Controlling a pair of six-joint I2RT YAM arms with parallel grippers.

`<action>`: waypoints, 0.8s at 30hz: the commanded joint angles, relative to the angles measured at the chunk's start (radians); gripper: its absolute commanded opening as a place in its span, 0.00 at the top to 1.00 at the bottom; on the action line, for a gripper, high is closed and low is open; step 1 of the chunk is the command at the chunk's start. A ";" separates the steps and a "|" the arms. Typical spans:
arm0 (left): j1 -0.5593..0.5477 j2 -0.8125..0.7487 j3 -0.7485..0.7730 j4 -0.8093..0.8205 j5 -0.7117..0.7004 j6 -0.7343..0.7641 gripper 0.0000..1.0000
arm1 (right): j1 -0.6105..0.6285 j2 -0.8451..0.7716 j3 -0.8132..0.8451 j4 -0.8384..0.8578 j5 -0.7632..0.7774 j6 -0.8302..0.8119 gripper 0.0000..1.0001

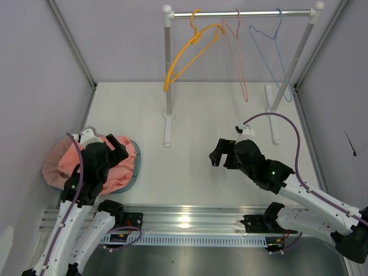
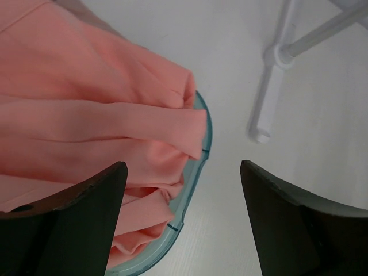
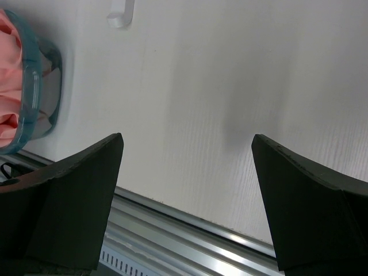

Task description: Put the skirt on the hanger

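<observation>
Top view, skirt: the salmon-pink fabric skirt point(image 1: 122, 168) lies bunched in a shallow teal plastic basin point(image 1: 137, 164) at the lower left of the frame. We judge it is not yet picked up.
Top view, left tool: the left tool point(image 1: 119, 150) hovers over the skirt's right edge with its jaws spread, placed, we think, to come down on a fold.
Top view, right tool: the right tool point(image 1: 221, 153) hangs at centre right over the bare white tabletop point(image 1: 201, 115), jaws apart and holding nothing. It is well apart from the skirt.
Top view, hangers: an orange wire hanger point(image 1: 192, 49), a pink wire hanger point(image 1: 237, 52) and a blue wire hanger point(image 1: 270, 40) hang on the white clothes rail point(image 1: 241, 12) at the top of the frame.
Left wrist view: the dark fingers point(image 2: 86, 218) stand wide, with nothing between them. Skirt folds fill the left half of the frame and spill over the basin rim point(image 2: 204, 138).
Right wrist view: the fingers point(image 3: 75, 195) are wide and empty over the tabletop. The basin and a bit of skirt point(image 3: 8, 69) sit at the far left edge.
Next move: we judge that the left tool must pinch the waistband rather than loose cloth, which would slip.
</observation>
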 commanded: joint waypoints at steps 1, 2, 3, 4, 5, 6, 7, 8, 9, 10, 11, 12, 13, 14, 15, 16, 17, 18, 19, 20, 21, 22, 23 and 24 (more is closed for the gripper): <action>-0.001 0.043 0.077 -0.146 -0.242 -0.153 0.15 | -0.001 0.019 0.001 0.057 -0.067 0.005 0.01; 0.000 0.059 0.094 -0.200 -0.268 -0.187 0.15 | -0.001 0.023 -0.006 0.072 -0.078 0.009 0.01; 0.000 0.085 0.117 -0.228 -0.293 -0.204 0.14 | -0.001 0.033 -0.009 0.078 -0.088 0.011 0.01; 0.000 0.097 0.142 -0.258 -0.342 -0.227 0.13 | 0.002 0.036 -0.012 0.084 -0.098 0.011 0.01; 0.000 0.109 0.154 -0.322 -0.365 -0.271 0.13 | 0.004 0.042 -0.019 0.097 -0.113 0.013 0.01; 0.000 0.123 0.180 -0.350 -0.381 -0.290 0.12 | 0.006 0.047 -0.022 0.101 -0.119 0.011 0.01; 0.000 0.128 0.189 -0.376 -0.394 -0.311 0.11 | 0.007 0.055 -0.026 0.107 -0.125 0.011 0.01; 0.000 0.131 0.197 -0.401 -0.422 -0.345 0.10 | 0.009 0.059 -0.032 0.118 -0.136 0.008 0.00; -0.001 0.131 0.206 -0.451 -0.436 -0.367 0.08 | 0.009 0.064 -0.035 0.124 -0.141 0.008 0.00; 0.000 0.131 0.235 -0.481 -0.451 -0.391 0.07 | 0.007 0.072 -0.035 0.129 -0.145 0.006 0.01; 0.000 0.131 0.245 -0.508 -0.465 -0.410 0.05 | 0.007 0.076 -0.038 0.141 -0.151 0.006 0.00; 0.000 0.130 0.255 -0.531 -0.486 -0.448 0.01 | 0.007 0.081 -0.038 0.146 -0.162 0.002 0.01; 0.000 0.130 0.260 -0.592 -0.497 -0.482 0.01 | 0.007 0.091 -0.038 0.153 -0.167 -0.003 0.01; 0.000 0.131 0.259 -0.623 -0.502 -0.546 0.01 | 0.009 0.098 -0.038 0.155 -0.171 -0.006 0.01; 0.000 0.131 0.257 -0.648 -0.500 -0.574 0.01 | 0.009 0.104 -0.036 0.157 -0.174 -0.012 0.01; 0.000 0.134 0.254 -0.692 -0.500 -0.600 0.01 | 0.007 0.108 -0.035 0.158 -0.178 -0.015 0.01; 0.003 0.134 0.255 -0.703 -0.497 -0.623 0.01 | 0.009 0.119 -0.033 0.160 -0.181 -0.017 0.00; 0.006 0.131 0.257 -0.702 -0.487 -0.622 0.01 | 0.007 0.121 -0.032 0.161 -0.187 -0.021 0.01; 0.016 0.117 0.251 -0.700 -0.483 -0.620 0.01 | 0.009 0.124 -0.032 0.164 -0.191 -0.023 0.01; 0.022 0.111 0.249 -0.702 -0.483 -0.622 0.01 | 0.009 0.127 -0.032 0.166 -0.194 -0.024 0.01; 0.028 0.105 0.249 -0.700 -0.487 -0.620 0.01 | 0.009 0.128 -0.033 0.167 -0.199 -0.024 0.01; 0.034 0.100 0.258 -0.702 -0.490 -0.617 0.01 | 0.009 0.131 -0.036 0.167 -0.202 -0.026 0.00; 0.045 0.094 0.251 -0.702 -0.490 -0.618 0.01 | 0.007 0.131 -0.038 0.169 -0.205 -0.027 0.01; 0.051 0.097 0.251 -0.702 -0.490 -0.617 0.01 | 0.007 0.136 -0.041 0.170 -0.207 -0.029 0.01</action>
